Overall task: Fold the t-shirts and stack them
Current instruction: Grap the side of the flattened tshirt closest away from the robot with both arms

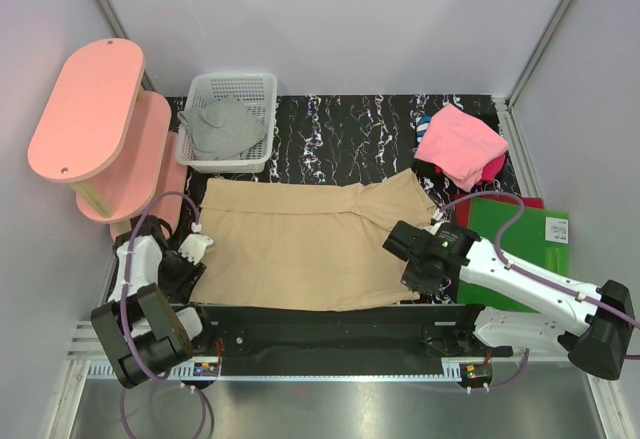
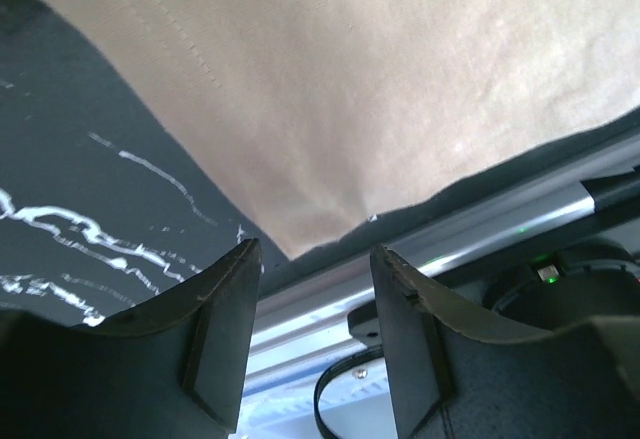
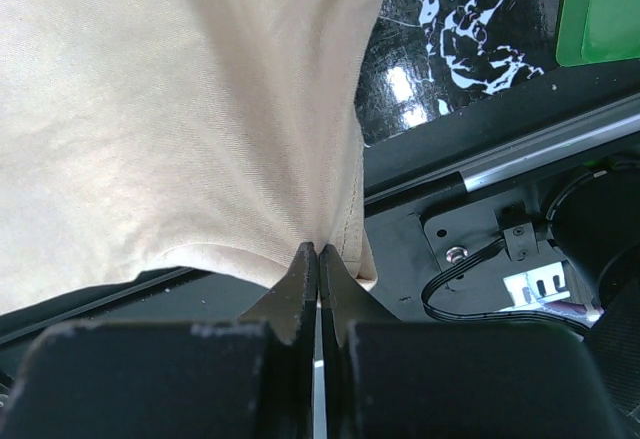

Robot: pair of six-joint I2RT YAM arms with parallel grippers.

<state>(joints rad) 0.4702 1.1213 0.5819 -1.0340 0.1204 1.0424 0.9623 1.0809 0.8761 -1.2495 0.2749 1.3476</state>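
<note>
We see our right claw clamped tight on the edge of the tan t-shirt; our left claw stands partly spread, empty, the shirt's corner just ahead, seemingly untouched

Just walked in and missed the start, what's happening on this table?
Two robot arms are working on the tan shirt, which is spread out. The right fingers are shut on its near right edge; the left fingers are open beside its near left corner, holding nothing. The grey shirt sits in the basket, and the pink shirt lies far right.
</note>
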